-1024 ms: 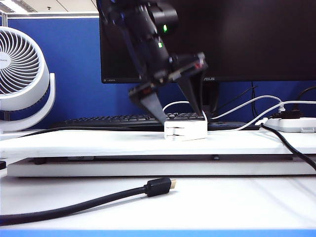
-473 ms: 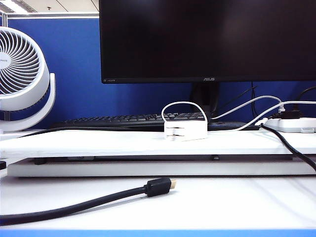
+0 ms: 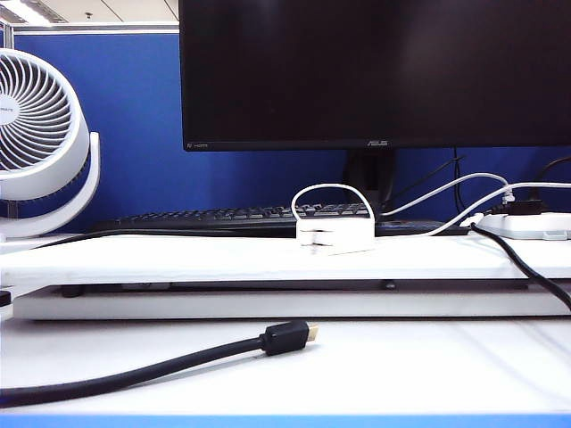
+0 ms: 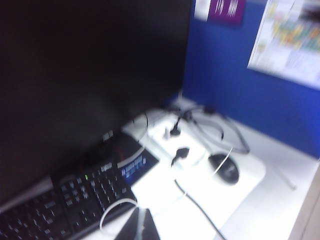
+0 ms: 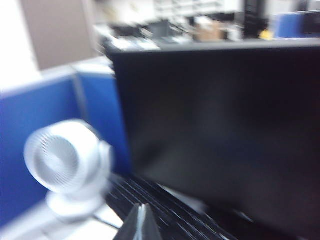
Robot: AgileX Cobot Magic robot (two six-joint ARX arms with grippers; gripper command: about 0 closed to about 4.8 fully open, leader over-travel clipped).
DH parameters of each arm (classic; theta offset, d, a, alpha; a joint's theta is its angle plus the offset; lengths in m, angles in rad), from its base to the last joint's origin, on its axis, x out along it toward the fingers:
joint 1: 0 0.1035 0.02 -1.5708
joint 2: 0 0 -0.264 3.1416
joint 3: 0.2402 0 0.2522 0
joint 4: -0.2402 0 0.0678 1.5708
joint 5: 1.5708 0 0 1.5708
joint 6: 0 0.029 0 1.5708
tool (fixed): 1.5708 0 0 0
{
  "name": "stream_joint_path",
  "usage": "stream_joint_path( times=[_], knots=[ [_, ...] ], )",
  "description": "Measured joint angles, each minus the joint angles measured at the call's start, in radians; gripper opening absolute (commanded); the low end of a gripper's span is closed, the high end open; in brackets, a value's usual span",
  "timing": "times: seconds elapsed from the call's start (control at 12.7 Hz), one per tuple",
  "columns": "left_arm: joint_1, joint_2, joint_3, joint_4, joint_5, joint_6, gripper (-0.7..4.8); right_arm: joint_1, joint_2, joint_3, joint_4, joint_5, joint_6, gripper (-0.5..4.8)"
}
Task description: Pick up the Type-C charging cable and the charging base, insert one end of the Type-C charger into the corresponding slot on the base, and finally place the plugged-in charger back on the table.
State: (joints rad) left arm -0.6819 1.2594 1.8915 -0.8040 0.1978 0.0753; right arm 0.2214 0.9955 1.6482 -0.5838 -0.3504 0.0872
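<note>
A small white charging base (image 3: 335, 235) sits on the raised white shelf board (image 3: 178, 260) just right of center in the exterior view, directly in front of the black keyboard (image 3: 205, 217) and below the large dark monitor (image 3: 375, 71). The thin white Type-C charging cable (image 3: 332, 188) arches in a loop above the block, both ends coming down to it; whether a plug is seated in a slot cannot be made out. Neither arm appears in the exterior view. In the left wrist view, the left claw (image 4: 138, 227) shows at the bottom edge as a dark wedge with its fingers pressed together, gripping nothing, with a loop of the white cable (image 4: 117, 212) just beside its tip at the keyboard's edge. In the blurred right wrist view, the right claw (image 5: 140, 224) is likewise closed to a point and empty at the bottom center, facing the monitor and the white desk fan (image 5: 67, 165). On the white tabletop (image 3: 428, 357) in the lower foreground lies a thick black cable (image 3: 161, 364) with a gold-tipped plug. A white power strip (image 3: 526, 223) rests at the far right of the shelf, and the fan (image 3: 40, 143) fills the left edge.
</note>
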Motion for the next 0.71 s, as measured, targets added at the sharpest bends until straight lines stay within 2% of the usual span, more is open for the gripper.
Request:
stream_joint_path(
  times=[0.24,0.32,0.39,0.47,0.55,0.71],
  knots=[
    [0.0,-0.131,0.0,-0.063,-0.007,0.034,-0.06,0.0,-0.081,-0.011,-0.154,0.046,-0.064,-0.02],
    [0.0,-0.222,-0.001,-0.158,-0.046,0.044,-0.06,0.0,-0.153,-0.086,-0.173,0.056,-0.098,-0.02],
    [-0.001,-0.253,-0.002,-0.185,-0.057,0.045,-0.06,0.0,-0.185,-0.131,-0.171,0.056,-0.107,-0.02],
    [0.0,-0.343,-0.023,-0.274,-0.071,0.044,-0.06,0.0,-0.277,-0.264,-0.148,0.06,-0.112,-0.02],
    [0.0,-0.37,-0.034,-0.3,-0.075,0.044,-0.06,0.0,-0.317,-0.327,-0.123,0.063,-0.112,-0.02],
    [0.0,-0.522,-0.117,-0.373,-0.087,0.044,-0.06,0.0,-0.483,-0.589,0.014,0.127,-0.071,-0.02]
  ],
)
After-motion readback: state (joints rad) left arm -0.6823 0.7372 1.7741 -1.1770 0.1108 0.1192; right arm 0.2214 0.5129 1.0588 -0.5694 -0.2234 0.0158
